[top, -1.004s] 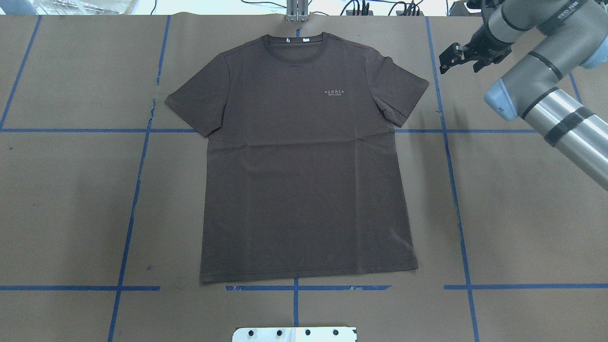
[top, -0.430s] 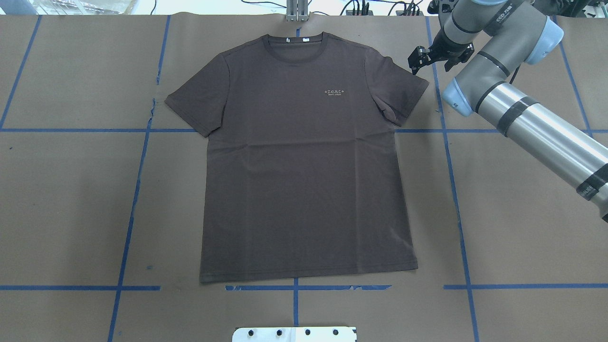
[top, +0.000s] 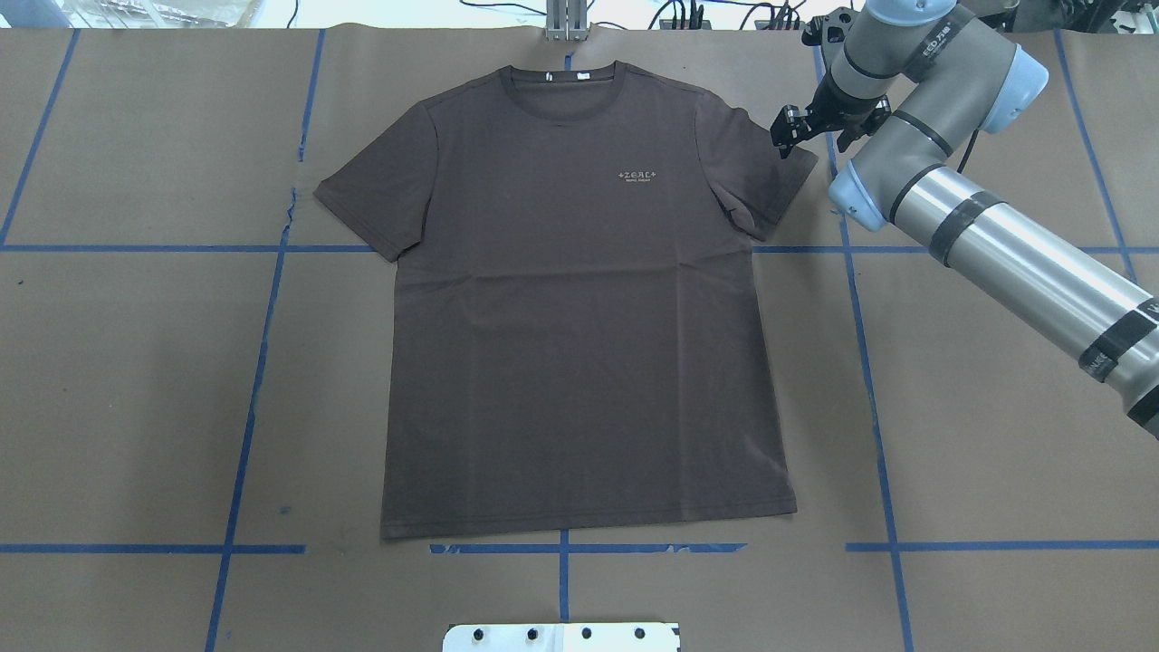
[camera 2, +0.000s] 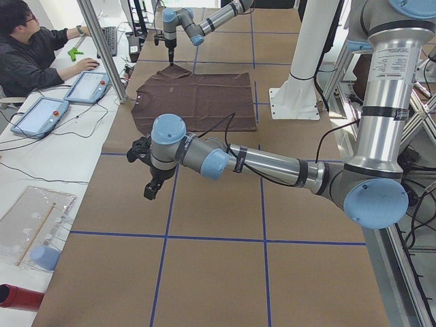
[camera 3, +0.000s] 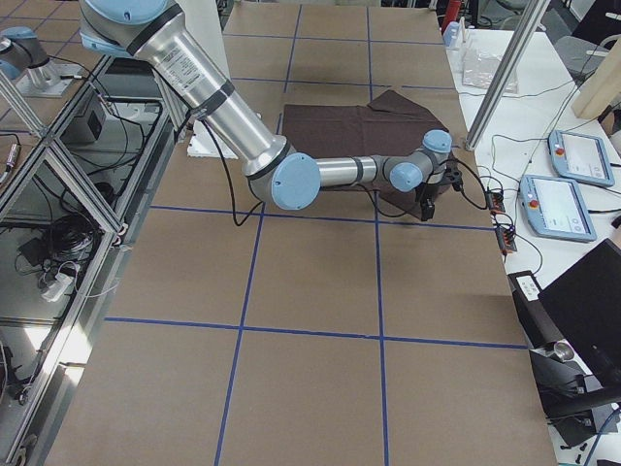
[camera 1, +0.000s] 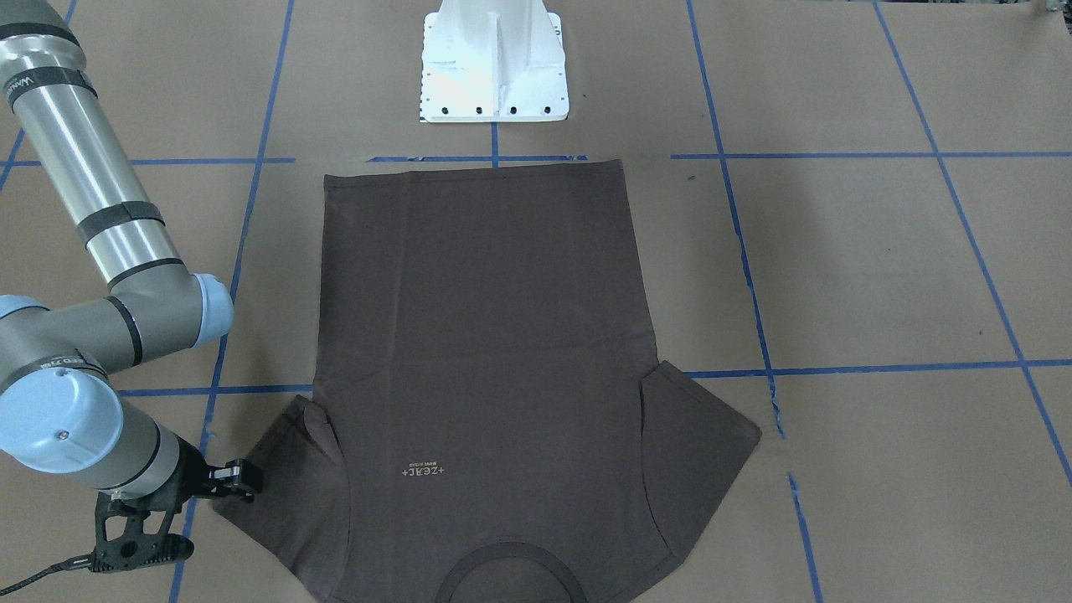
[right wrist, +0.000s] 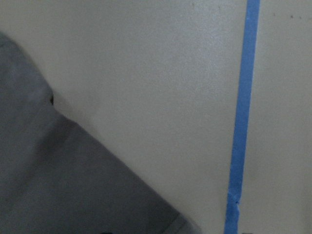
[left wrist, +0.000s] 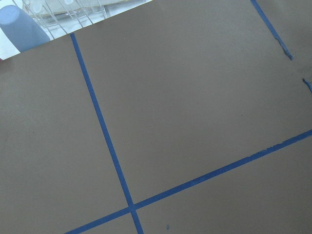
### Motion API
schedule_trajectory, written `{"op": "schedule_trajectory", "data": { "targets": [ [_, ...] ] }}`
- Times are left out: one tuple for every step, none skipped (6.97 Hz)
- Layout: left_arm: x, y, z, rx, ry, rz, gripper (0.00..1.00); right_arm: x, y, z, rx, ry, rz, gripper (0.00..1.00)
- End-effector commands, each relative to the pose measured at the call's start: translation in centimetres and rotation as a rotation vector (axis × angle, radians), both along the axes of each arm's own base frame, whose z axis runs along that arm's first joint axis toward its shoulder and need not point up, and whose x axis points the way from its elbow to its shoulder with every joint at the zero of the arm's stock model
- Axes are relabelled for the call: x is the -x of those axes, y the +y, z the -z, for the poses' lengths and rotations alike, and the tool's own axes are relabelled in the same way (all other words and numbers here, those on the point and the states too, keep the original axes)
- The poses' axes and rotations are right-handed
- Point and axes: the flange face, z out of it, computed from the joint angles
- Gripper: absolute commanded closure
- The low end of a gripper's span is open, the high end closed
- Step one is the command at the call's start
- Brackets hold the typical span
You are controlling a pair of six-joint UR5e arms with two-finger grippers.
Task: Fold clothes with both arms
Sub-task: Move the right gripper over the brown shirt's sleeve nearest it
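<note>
Moved: right claw (top: pixel 809 136) has swung leftward, in to the sleeve (top: pixel 770 172) tip.
Where: shirt (top: pixel 579 308) flat, face up, centred; long axis runs from me to the far collar.
Relation: sleeve lies just inward of my right claw; left claw (camera 2: pixel 151 185) well apart.
Grip: right wide; left, cannot tell.

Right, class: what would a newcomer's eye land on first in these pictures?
The dark T-shirt lies spread flat, front up, mid-table on brown paper gridded with blue tape. The right gripper is open by its sleeve tip; the left arm hangs well aside of it.
</note>
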Motion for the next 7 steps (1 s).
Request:
{"op": "schedule_trajectory", "data": {
  "targets": [
    [0.0, 0.04, -0.04, 0.001, 0.0, 0.0, 0.0, 0.36, -0.27, -0.24, 0.011, 0.007, 0.002, 0.23],
    [0.09, 0.1, -0.12, 0.001, -0.001, 0.001, 0.0, 0.41, -0.34, -0.22, 0.013, 0.007, 0.003, 0.26],
    [0.09, 0.11, -0.04, 0.0, 0.0, 0.001, 0.0, 0.56, -0.31, -0.38, 0.016, 0.007, 0.005, 0.27],
    [0.09, 0.11, -0.04, 0.0, 0.0, 0.001, 0.0, 0.57, -0.3, -0.54, 0.019, 0.008, 0.006, 0.31],
    [0.09, 0.07, 0.12, -0.003, 0.0, 0.001, 0.0, 0.58, -0.28, -0.85, 0.025, 0.01, 0.006, 0.38],
    [0.09, 0.07, 0.1, -0.001, 0.0, 0.002, 0.0, 0.58, -0.28, -1.09, 0.029, 0.013, 0.006, 0.45],
    [0.09, 0.07, 0.1, -0.001, 0.0, 0.002, 0.0, 0.61, -0.31, -0.96, 0.028, 0.011, 0.007, 0.51]
  ]
}}
